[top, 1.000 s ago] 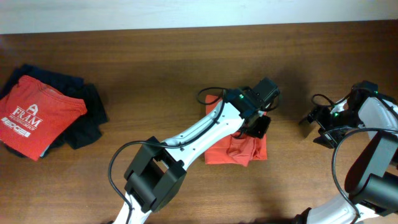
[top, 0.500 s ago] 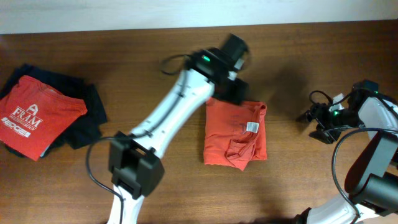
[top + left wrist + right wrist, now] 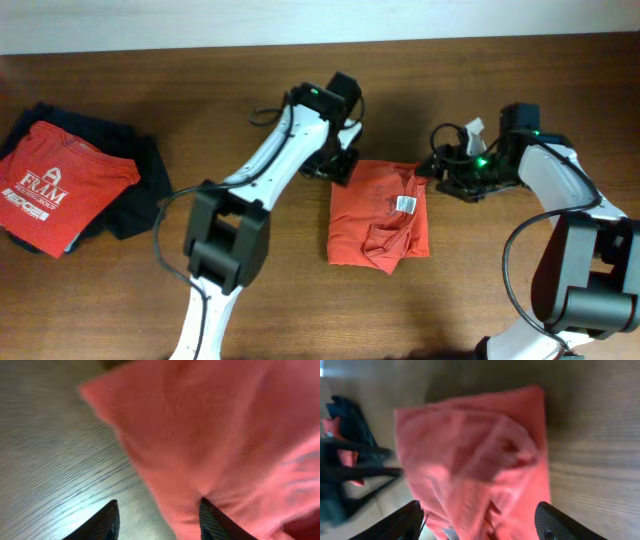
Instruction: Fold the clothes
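The clothes, an orange-red T-shirt (image 3: 375, 220), lie folded into a rough rectangle at the table's middle, with a white neck label showing near the upper right. My left gripper (image 3: 337, 166) sits at the shirt's upper left corner. In the left wrist view it (image 3: 159, 522) stands open, one finger over the wood and the other over the shirt (image 3: 225, 435). My right gripper (image 3: 446, 172) is open just off the upper right corner. Its wide-spread fingers frame the shirt (image 3: 480, 460) in the right wrist view (image 3: 482, 525), which is blurred.
A folded red shirt with a white FRAM logo (image 3: 55, 185) lies on a dark navy garment (image 3: 140, 195) at the far left. The table's back edge (image 3: 320, 42) runs along the top. Bare wood surrounds the folded shirt.
My left gripper has let go of the shirt's right part and swung up and left to its upper left corner. The right arm has moved left, up to the shirt's upper right corner.
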{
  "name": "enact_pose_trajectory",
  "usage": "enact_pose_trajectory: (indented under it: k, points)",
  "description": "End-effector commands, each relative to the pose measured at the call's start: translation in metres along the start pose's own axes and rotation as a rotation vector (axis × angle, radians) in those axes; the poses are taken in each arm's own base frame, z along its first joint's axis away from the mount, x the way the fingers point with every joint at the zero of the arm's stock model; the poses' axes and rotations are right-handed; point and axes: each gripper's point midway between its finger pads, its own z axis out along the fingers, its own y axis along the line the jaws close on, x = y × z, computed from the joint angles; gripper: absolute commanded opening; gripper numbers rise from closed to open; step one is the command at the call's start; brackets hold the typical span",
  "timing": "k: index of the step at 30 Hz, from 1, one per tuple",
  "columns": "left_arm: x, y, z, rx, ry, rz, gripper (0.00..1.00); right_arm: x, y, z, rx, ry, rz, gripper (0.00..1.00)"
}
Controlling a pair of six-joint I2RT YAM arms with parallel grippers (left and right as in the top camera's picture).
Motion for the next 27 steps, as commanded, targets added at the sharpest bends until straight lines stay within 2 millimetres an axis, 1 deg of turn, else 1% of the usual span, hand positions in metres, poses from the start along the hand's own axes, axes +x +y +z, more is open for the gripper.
enact_pose_trajectory:
  k: [1, 4, 7, 10, 12, 13, 15, 18, 19, 20, 22, 23, 24, 25, 27]
  points:
    - [0.009, -0.004, 0.025, 0.019, 0.071, 0.039, 0.49, -0.008, 0.016, -0.003, -0.02, -0.04, 0.034, 0.75]
    - [0.01, -0.003, 0.031, 0.018, 0.084, 0.037, 0.49, -0.012, 0.008, 0.003, 0.032, -0.056, 0.086, 0.74]
    - [0.009, -0.002, 0.033, 0.015, 0.084, 0.039, 0.49, -0.012, 0.006, 0.014, 0.032, -0.039, 0.131, 0.73]
    - [0.009, -0.002, 0.033, 0.014, 0.083, 0.039, 0.49, -0.007, 0.009, 0.029, 0.027, -0.007, 0.159, 0.69]
    - [0.009, -0.002, 0.033, 0.014, 0.083, 0.039, 0.49, -0.004, 0.011, 0.035, 0.031, 0.006, 0.167, 0.64]
    - [0.009, -0.002, 0.033, 0.014, 0.082, 0.039, 0.49, -0.005, 0.012, 0.037, 0.04, 0.001, 0.164, 0.59]
    - [0.008, -0.002, 0.033, 0.014, 0.08, 0.04, 0.49, -0.009, 0.008, 0.038, 0.067, -0.021, 0.182, 0.54]
    - [0.007, -0.002, 0.033, 0.015, 0.073, 0.041, 0.49, -0.014, -0.003, 0.037, 0.129, -0.054, 0.201, 0.54]
    - [0.006, -0.002, 0.033, 0.015, 0.071, 0.041, 0.49, -0.015, -0.005, 0.036, 0.14, -0.061, 0.199, 0.51]
    - [0.006, -0.002, 0.033, 0.015, 0.069, 0.041, 0.49, -0.018, -0.005, 0.036, 0.142, -0.074, 0.19, 0.47]
    - [0.005, -0.002, 0.033, 0.015, 0.069, 0.041, 0.49, -0.031, 0.005, 0.036, 0.097, -0.113, 0.097, 0.33]
    - [0.005, -0.002, 0.033, 0.014, 0.069, 0.041, 0.49, -0.037, 0.017, 0.037, 0.038, -0.123, 0.019, 0.3]
    - [0.005, -0.001, 0.033, 0.011, 0.069, 0.041, 0.49, -0.041, 0.031, 0.036, -0.034, -0.127, -0.061, 0.27]
    - [0.005, 0.0, 0.033, 0.007, 0.068, 0.041, 0.49, -0.043, 0.05, 0.034, -0.128, -0.128, -0.143, 0.26]
    - [0.005, 0.0, 0.033, 0.003, 0.068, 0.041, 0.49, -0.044, 0.075, 0.029, -0.256, -0.131, -0.241, 0.23]
